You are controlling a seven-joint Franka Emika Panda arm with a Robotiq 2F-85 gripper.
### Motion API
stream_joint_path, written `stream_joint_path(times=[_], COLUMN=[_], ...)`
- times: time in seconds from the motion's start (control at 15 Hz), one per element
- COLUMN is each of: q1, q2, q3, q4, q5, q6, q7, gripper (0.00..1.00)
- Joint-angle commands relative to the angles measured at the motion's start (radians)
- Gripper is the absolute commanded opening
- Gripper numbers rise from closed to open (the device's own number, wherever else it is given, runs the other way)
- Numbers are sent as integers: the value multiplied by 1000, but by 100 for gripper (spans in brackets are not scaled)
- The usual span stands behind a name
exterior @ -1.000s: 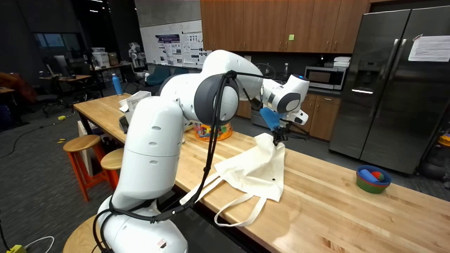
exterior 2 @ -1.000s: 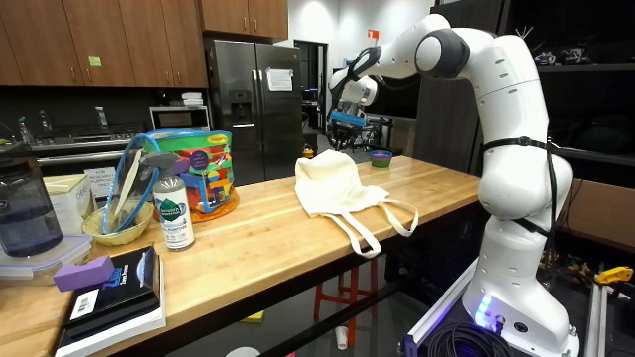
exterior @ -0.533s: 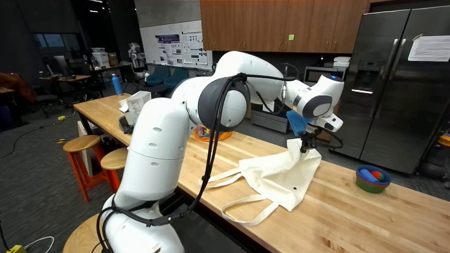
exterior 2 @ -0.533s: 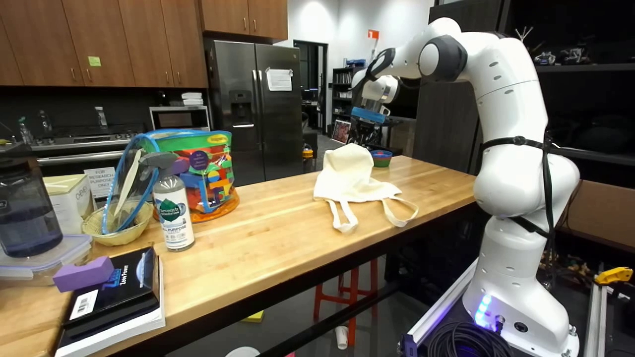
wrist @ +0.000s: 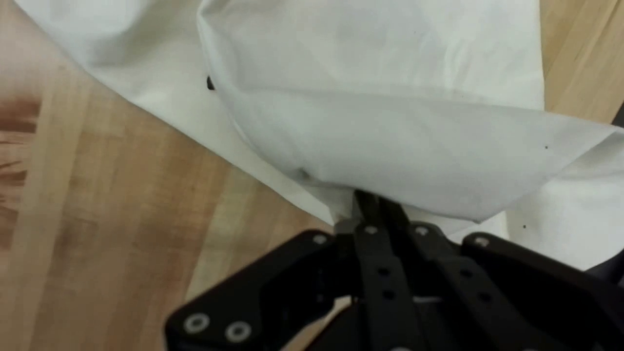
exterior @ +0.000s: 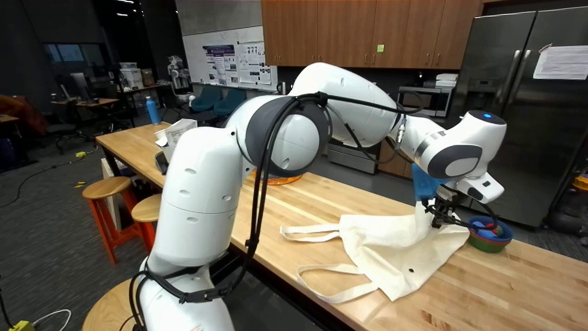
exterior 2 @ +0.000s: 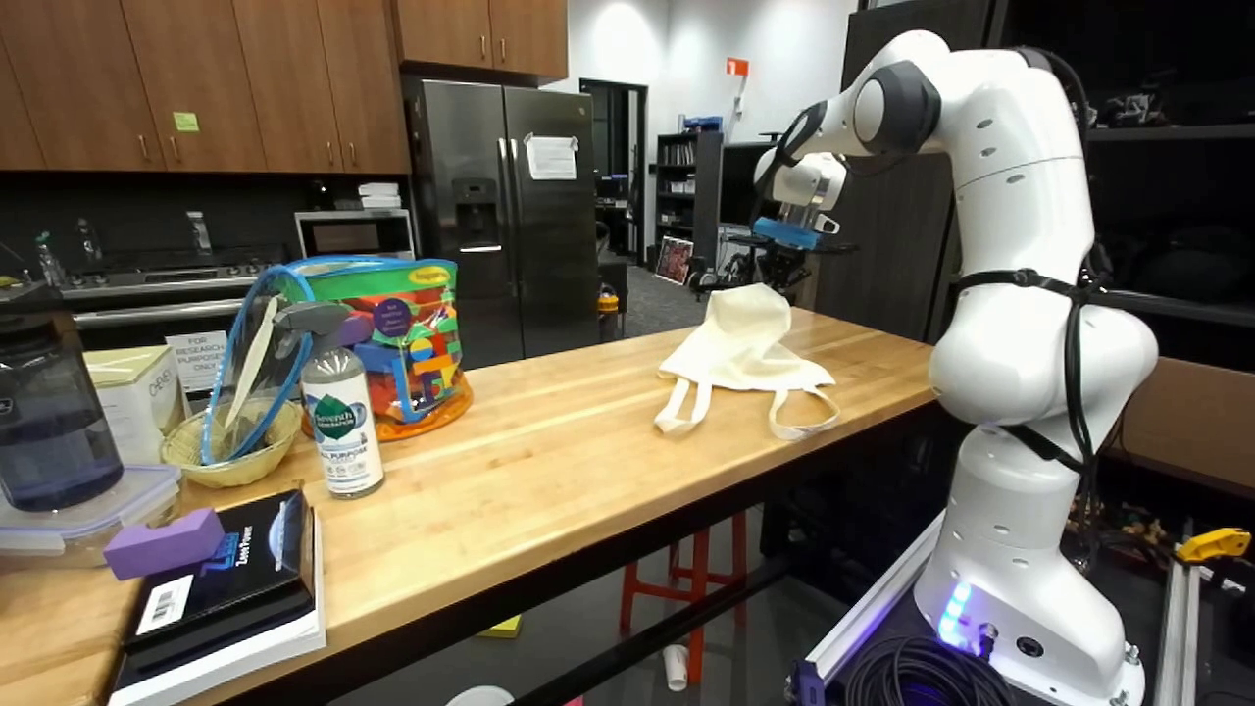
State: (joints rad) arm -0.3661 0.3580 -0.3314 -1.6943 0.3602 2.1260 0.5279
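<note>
A cream cloth tote bag lies crumpled on the wooden table with its two handles spread toward the table's near edge. It also shows in an exterior view and in the wrist view. My gripper is shut on the bag's cloth and holds a raised fold of it; its fingertips are partly hidden by the cloth. In an exterior view my gripper sits at the bag's lifted end, close beside the stacked bowls. The bowls hold a blue item and a red item.
A clear bag of colourful blocks, a spray bottle, a basket and black boxed books stand at one end of the table. Stools stand beside it.
My gripper has dragged the bag along the table toward the stacked bowls. The bag's lifted end is now right beside them, and the handles trail behind. The gripper stays shut on the cloth.
</note>
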Motion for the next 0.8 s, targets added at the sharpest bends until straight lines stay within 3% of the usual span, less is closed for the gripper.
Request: stream_joint_path(times=[0.0, 0.47, 0.73], q1=[-13, 38, 92], q2=[-105, -266, -308], q3=[-28, -10, 35], q4=[-144, -357, -396], q5=[14, -21, -46], q6=[56, 92, 84], q7=[22, -17, -30], gripper=[1, 1, 1])
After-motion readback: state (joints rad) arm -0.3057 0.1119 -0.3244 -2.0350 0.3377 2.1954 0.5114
